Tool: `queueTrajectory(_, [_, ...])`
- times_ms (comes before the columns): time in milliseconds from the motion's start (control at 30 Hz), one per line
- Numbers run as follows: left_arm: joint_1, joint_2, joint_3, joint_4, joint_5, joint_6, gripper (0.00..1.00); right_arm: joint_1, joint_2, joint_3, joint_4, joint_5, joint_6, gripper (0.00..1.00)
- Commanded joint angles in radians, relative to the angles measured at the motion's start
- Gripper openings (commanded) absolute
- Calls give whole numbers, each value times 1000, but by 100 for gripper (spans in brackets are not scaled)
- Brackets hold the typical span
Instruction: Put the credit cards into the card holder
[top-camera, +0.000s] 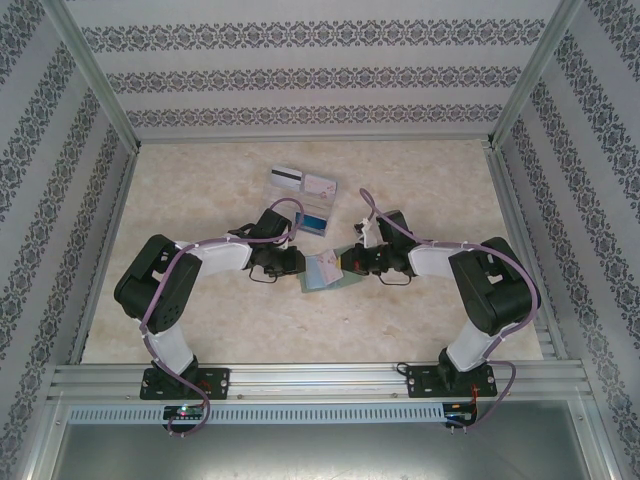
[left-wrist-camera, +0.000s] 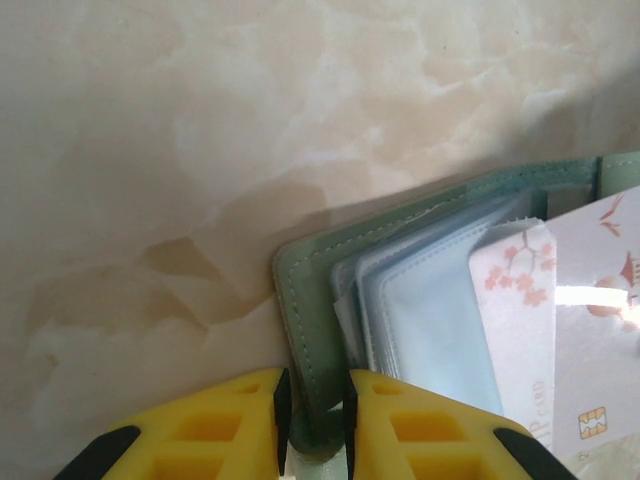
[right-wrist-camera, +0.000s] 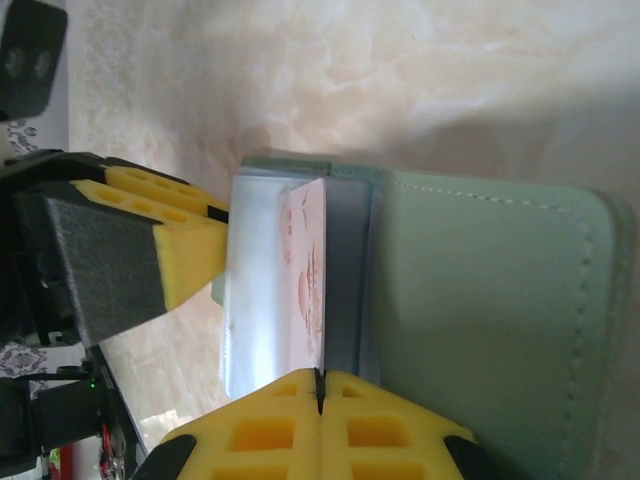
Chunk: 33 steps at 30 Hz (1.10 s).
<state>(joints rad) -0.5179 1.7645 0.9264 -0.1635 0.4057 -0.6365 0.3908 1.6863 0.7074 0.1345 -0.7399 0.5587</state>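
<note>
Around the green cover edge of the open card holder (left-wrist-camera: 420, 215), the left hand (left-wrist-camera: 315, 412) stands narrow. The right hand (right-wrist-camera: 320, 388) is clamped on the pink patterned card (right-wrist-camera: 305, 270), which lies against the holder's clear pockets, mid-bench (top-camera: 200, 330).

Overhead from behind, wrist views close, sharing the card holder (right-wrist-camera: 480, 300)

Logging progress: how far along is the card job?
Done: no card visibly pocketed. In hand: left gripper stands part open at the card holder's edge; right gripper pinches a blossom-print card at its sleeves. Remaining: striped card, pale pink card and blue card lie on the table.
</note>
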Motion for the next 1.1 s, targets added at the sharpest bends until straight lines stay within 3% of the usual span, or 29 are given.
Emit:
queueTrajectory(0, [-11,12,4,-28,-36,13,24,15,-20,-12,-106,50,-71,0])
queueTrajectory(400, [-12,13,7,-26,-24,6,24,120,4,16,-21,202,51,0])
queueTrajectory(633, [-11,1,-8,-29,-27,6,24,112,-62,-22,-16,309,82,0])
queueTrajectory(1067, [-14,-14,-91,82,-5,-82,23,135,-78,-70,43,368,168,0])
